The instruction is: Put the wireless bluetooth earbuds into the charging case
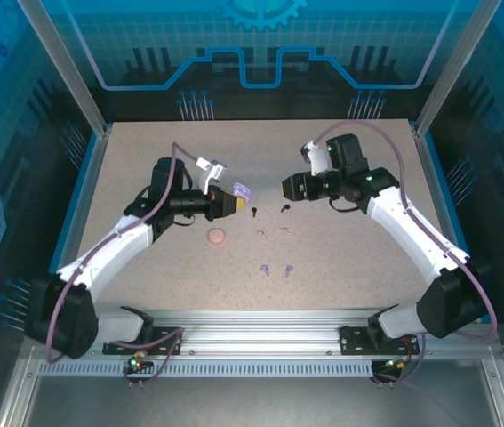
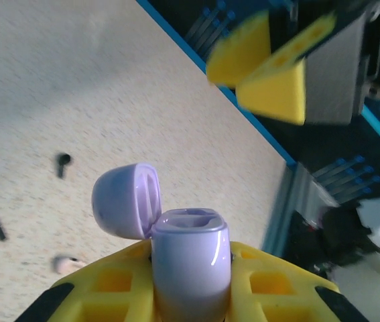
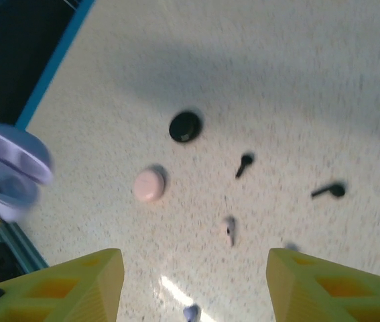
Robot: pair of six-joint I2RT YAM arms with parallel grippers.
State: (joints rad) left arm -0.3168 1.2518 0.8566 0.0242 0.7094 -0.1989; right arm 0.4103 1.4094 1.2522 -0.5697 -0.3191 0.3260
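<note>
Earbuds (image 1: 260, 233) at table (image 1: 349, 258) middle

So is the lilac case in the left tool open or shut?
Open. The lilac case is gripped in the left tool with its lid swung back, exposing the wells.

Lilac case (image 2: 190, 258): smooth, glossy plastic with bright highlights. Yellow fingers (image 2: 112, 288) on either side of the case: matt plastic with moulded recesses. Table (image 1: 349, 258) beneath the case: speckled beige surface, matt and finely grained. Rail (image 1: 260, 325) well nearer than the case: ribbed metal with a dull sheen.
</note>
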